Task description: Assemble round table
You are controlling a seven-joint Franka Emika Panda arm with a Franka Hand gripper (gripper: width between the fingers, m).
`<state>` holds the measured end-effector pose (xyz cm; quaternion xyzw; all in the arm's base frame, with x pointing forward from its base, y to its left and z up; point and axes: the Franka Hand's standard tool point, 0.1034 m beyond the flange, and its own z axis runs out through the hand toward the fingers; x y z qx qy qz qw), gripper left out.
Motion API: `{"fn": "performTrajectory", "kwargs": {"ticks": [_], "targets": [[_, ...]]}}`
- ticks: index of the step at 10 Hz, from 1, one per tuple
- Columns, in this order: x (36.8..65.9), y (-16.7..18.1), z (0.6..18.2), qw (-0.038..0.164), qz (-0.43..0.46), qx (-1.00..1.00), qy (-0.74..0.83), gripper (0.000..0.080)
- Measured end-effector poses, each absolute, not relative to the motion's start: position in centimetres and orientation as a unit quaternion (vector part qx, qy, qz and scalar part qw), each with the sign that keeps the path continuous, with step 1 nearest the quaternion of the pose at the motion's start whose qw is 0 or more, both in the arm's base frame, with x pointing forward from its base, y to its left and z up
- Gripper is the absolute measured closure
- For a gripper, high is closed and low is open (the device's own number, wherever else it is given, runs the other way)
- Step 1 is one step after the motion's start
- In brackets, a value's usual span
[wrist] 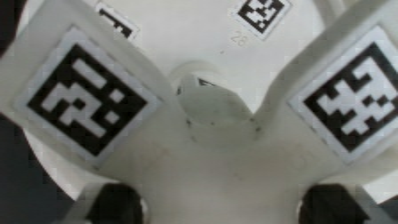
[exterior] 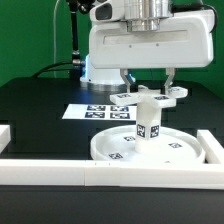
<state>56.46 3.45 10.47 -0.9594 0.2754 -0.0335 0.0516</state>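
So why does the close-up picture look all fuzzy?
In the wrist view the camera sits very near the cross-shaped foot, so its black-and-white tags look soft and huge, and the fingers are dark blurs at the edge. The exterior view is sharper, with even light on the round disc.

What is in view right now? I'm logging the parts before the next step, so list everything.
Disc: one, white, flat on the table inside the border bars.
Leg: one, white with tags, upright on the disc.
Foot piece: one, white, cross-shaped, on top of the leg, between the fingers.
Marker board: one, white, behind the disc.
Border bars: white, along the near edge and sides.
Table: one, black.
Gripper: one, around the foot piece; grip unclear.
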Motion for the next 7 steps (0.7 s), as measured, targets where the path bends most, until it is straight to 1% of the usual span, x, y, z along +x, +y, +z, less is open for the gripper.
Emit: {"fn": "performTrajectory", "kwargs": {"ticks": [5, 6, 7], "targets": [[56.44, 3.46, 10.47, 0.056, -0.026, -0.913, 0.404, 0.0361], [56.43, 3.45, 10.45, 0.061, -0.023, -0.894, 0.443, 0.0361], [56.34, 3.43, 10.43, 0.071, -0.019, -0.871, 0.486, 0.0361]]}}
